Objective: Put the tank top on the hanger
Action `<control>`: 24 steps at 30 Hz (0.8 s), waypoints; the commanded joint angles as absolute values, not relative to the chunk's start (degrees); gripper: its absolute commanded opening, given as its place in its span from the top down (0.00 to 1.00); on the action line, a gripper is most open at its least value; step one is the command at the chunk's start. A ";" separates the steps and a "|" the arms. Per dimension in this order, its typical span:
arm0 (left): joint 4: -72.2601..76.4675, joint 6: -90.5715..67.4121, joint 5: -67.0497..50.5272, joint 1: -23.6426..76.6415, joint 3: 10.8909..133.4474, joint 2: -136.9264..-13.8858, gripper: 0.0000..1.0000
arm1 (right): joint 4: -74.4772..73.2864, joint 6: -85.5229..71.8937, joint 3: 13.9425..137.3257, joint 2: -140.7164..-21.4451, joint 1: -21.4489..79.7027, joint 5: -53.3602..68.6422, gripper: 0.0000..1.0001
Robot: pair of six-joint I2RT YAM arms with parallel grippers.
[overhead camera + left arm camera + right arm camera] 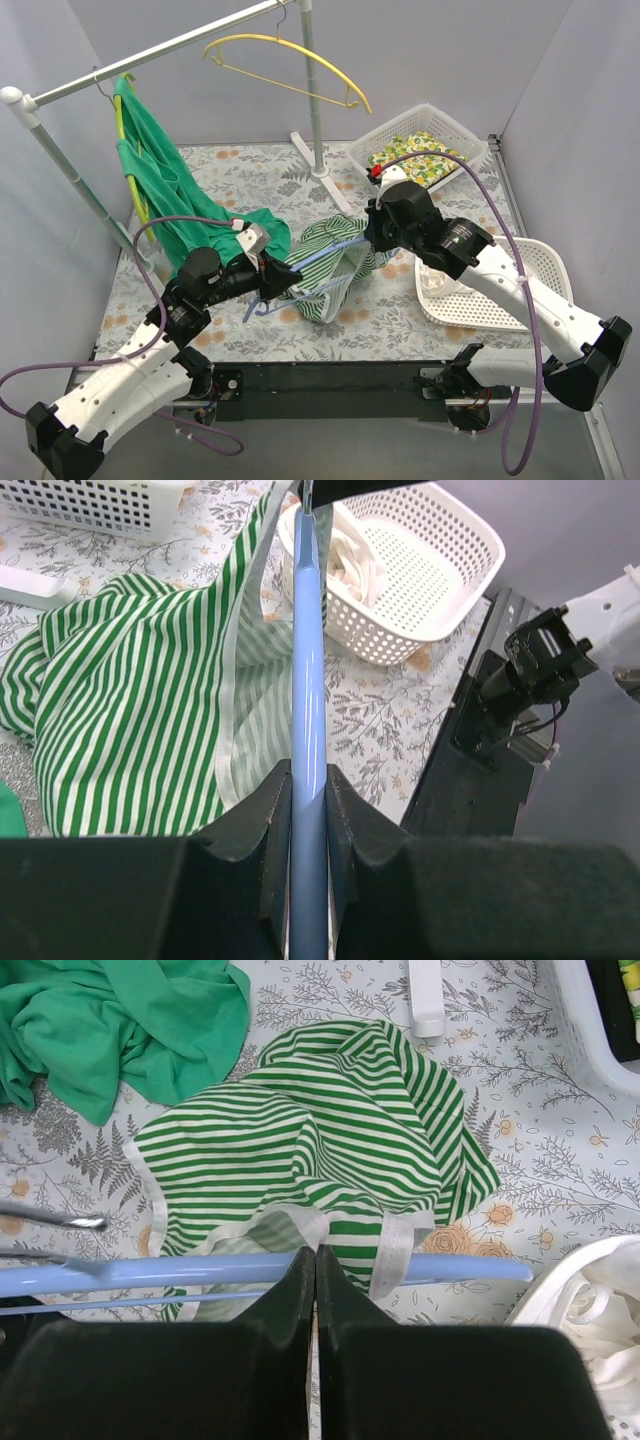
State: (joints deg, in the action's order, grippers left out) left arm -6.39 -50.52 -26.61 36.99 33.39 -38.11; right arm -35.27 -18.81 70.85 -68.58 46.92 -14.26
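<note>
While I stand by the table [250, 170], I see the hanger [325, 254] lying slanted, its long blue bar going from the left gripper [268, 272] up and to the right, toward the right gripper [372, 235]. The left gripper [308, 770] is squeezed tight on the blue bar [308, 680]. The right gripper [316, 1255] has its two fingers pressed together just in front of the bar [200, 1268]. I cannot tell if any cloth is caught between them. The tank top [322, 235] is bunched up in the middle of the table, between the two arms, and the far end of the hanger goes into it. One white strap [398, 1250] lies across the bar. The metal hook [60, 1220] sits at the middle of the bar, between the two grippers. Just beside the tank top is a plain green shirt [120, 1020], which hangs down from a rail [150, 55]. A yellow hanger [290, 60] hangs there too. A white basket [440, 570] sits near the right arm, and a square basket [460, 135] sits farther back.
</note>
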 commanded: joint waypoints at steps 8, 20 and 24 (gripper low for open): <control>18.71 -57.57 -25.05 39.19 30.68 -45.17 1.00 | -36.21 -18.37 74.53 -66.97 48.78 -17.14 0.98; 21.71 -57.92 -22.77 42.27 32.25 -52.20 1.00 | -23.57 -12.66 66.27 -56.17 48.78 -9.34 0.54; 20.74 -57.39 -22.94 43.24 33.92 -53.96 1.00 | -18.03 -12.22 63.64 -56.16 48.87 -7.91 0.52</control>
